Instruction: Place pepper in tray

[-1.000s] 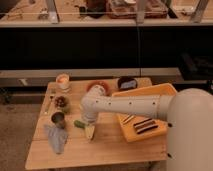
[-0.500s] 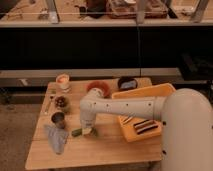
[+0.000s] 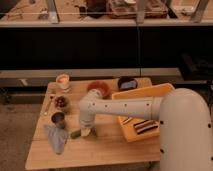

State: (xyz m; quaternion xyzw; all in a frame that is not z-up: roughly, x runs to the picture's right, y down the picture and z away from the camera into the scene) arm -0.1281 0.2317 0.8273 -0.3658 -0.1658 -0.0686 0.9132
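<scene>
The pepper [image 3: 76, 133] is a small dark-green piece lying on the wooden table [image 3: 100, 150], just left of my gripper [image 3: 86, 130]. The gripper points down at the table, right beside the pepper. The white arm reaches in from the right across the table. The yellow-orange tray [image 3: 150, 95] stands at the table's right side, partly hidden by the arm, with dark items inside it.
A metal cup [image 3: 58, 119] and a grey cloth [image 3: 56, 138] lie left of the pepper. A small round orange bowl [image 3: 99, 89], a dark dish [image 3: 127, 83], a white cup [image 3: 63, 81] and a dark bowl [image 3: 62, 102] stand toward the back.
The arm has swung lower and leftward, bringing the gripper down to the table surface next to the pepper. The pepper has shifted slightly toward the front-left; the other objects on the table have not moved.
</scene>
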